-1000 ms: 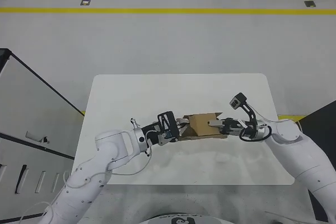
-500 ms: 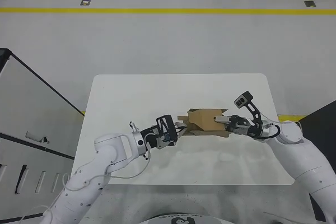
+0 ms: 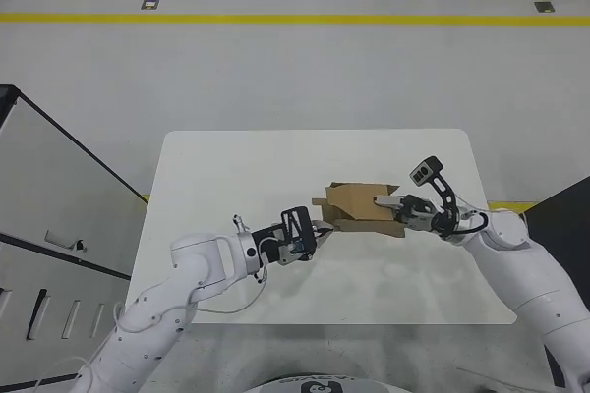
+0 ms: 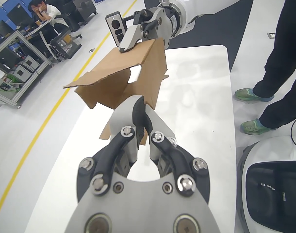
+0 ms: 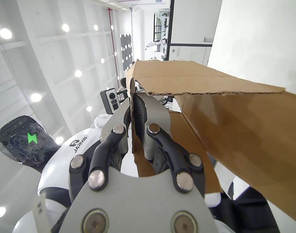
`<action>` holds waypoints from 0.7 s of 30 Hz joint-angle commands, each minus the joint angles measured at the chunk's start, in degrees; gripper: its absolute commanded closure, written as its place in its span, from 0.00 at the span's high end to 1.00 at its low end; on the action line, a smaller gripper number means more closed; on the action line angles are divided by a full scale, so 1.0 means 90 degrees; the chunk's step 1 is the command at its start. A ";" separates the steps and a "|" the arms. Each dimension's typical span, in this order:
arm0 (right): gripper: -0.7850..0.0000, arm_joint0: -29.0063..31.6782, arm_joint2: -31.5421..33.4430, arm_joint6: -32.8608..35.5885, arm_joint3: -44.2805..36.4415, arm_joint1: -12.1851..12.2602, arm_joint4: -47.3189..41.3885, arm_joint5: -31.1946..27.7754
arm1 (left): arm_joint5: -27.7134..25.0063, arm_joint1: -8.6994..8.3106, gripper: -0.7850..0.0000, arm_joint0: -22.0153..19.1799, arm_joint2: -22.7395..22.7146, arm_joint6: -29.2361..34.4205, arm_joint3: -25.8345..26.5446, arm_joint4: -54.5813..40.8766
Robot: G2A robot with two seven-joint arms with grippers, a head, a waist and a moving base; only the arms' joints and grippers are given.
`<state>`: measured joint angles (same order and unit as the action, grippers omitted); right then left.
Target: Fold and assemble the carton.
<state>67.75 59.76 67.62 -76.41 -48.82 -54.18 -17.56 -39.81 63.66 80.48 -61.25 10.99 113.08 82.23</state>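
Cardboard stands roughly halfway to a box: the carton (image 3: 359,204) is opened into a rough tube and held by my right gripper over the white table (image 3: 216,167). Its walls are up but the end flaps are splayed and unfolded, so the closing (most of the work, I judge) is left. My right gripper (image 5: 135,103) pinches tight on a corrugated wall edge. My left gripper (image 4: 139,104) is closed and empty near the opposite end. The board is plain brown, stiff and matte, with sharp creases and ragged cut edges.
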 commanded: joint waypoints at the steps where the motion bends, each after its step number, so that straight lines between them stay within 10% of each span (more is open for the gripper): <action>1: 0.00 -0.0020 0.0007 -0.0015 0.0001 -0.0018 0.0040 0.0033 | -0.0007 -0.0001 0.00 -0.0021 0.0010 0.0022 -0.0016 -0.0020; 21: 0.00 -0.0052 0.0153 0.0298 0.0104 -0.0171 0.0384 0.0146 | 0.0276 -0.0039 0.00 -0.0084 -0.0184 0.0113 -0.0015 -0.0052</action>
<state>67.30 61.18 70.22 -75.49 -50.29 -50.79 -16.37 -37.14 63.26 79.91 -63.34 12.21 113.06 81.89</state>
